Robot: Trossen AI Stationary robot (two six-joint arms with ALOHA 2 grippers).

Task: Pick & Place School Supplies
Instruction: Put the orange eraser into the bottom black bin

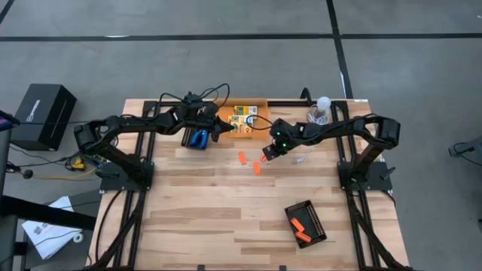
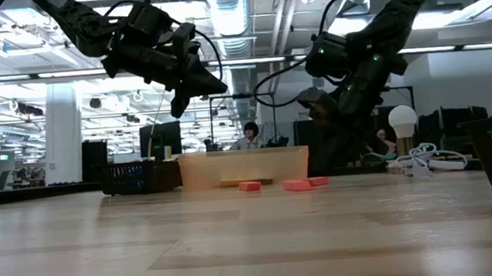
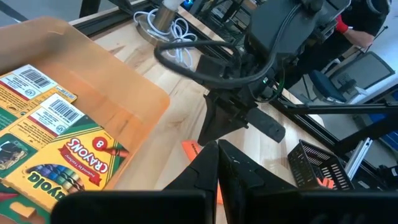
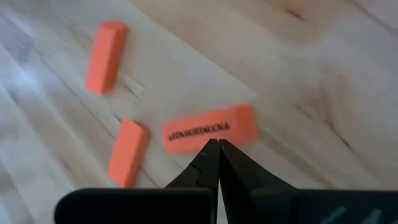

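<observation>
Crayon boxes (image 1: 242,118) in bin (image 1: 261,102); sticks (image 1: 249,162) before bin.

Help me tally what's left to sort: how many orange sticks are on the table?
5 visible: three loose on the wood mid-table, and under the right gripper; two in the black ridged tray at. More may be hidden.

the crayon boxes (image 3: 53,146) run off the left wrist picture's edge, beside the left gripper (image 3: 217,155). just ahead of the right gripper (image 4: 217,149), small print on an orange stick (image 4: 210,129) is too blurred to read. what the black ridged tray (image 1: 306,223), well apart from both, holds beyond orange is too small to tell.
</observation>
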